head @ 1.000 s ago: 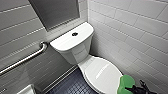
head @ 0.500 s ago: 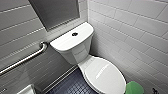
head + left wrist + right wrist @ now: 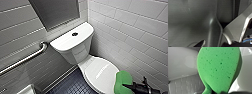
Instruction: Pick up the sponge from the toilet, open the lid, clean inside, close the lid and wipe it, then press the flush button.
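We hold the sponge (image 3: 122,80), and the lid (image 3: 101,71) is down.
The grab bar (image 3: 27,57) and the flush button (image 3: 74,34) on the toilet (image 3: 75,53) are well away from our jaws. The shut lid lies just beside them. Our right gripper (image 3: 128,86) is clamped tight on the sponge. We think the pick-up is done, and we cannot tell if the inside is clean yet.

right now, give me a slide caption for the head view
Right gripper holds a green sponge by the closed toilet lid
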You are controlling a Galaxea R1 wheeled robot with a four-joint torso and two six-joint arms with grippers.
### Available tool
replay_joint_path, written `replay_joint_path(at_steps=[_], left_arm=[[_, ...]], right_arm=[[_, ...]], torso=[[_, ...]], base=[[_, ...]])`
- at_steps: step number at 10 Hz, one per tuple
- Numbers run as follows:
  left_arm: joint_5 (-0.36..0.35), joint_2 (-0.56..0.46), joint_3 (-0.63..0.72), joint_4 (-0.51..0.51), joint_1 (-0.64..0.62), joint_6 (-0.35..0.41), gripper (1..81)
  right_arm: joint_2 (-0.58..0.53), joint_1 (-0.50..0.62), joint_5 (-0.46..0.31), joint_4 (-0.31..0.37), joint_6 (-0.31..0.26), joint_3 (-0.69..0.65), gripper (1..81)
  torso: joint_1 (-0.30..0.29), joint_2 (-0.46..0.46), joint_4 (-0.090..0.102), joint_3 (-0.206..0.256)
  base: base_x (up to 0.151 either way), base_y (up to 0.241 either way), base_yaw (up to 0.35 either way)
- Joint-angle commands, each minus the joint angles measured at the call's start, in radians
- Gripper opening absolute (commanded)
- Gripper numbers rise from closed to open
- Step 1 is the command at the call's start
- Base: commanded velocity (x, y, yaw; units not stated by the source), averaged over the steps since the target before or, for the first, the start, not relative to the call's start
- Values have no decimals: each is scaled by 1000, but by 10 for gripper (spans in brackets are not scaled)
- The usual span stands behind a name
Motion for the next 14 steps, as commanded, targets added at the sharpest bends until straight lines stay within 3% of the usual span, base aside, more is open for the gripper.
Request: replay_joint_path(at_steps=[1,4,9,11,14], left_arm=[[79,-17,23,8,10,8,811],[79,-18,21,8,9,6,811],[79,-20,18,0,9,6,811],[79,-17,18,0,9,6,811],[79,-15,17,-2,9,6,811]], right_arm=[[136,235,-243,-6,-4,-174,10],[355,330,-336,-6,0,-385,10],[729,404,-373,-6,15,-718,10],[802,400,-356,-6,151,-838,10],[810,375,-341,-6,182,-884,10]], torso=[[0,0,0,0],[0,0,0,0],[0,0,0,0],[0,0,0,0],[0,0,0,0]], base=[[0,0,0],[0,0,0],[0,0,0],[0,0,0],[0,0,0]])
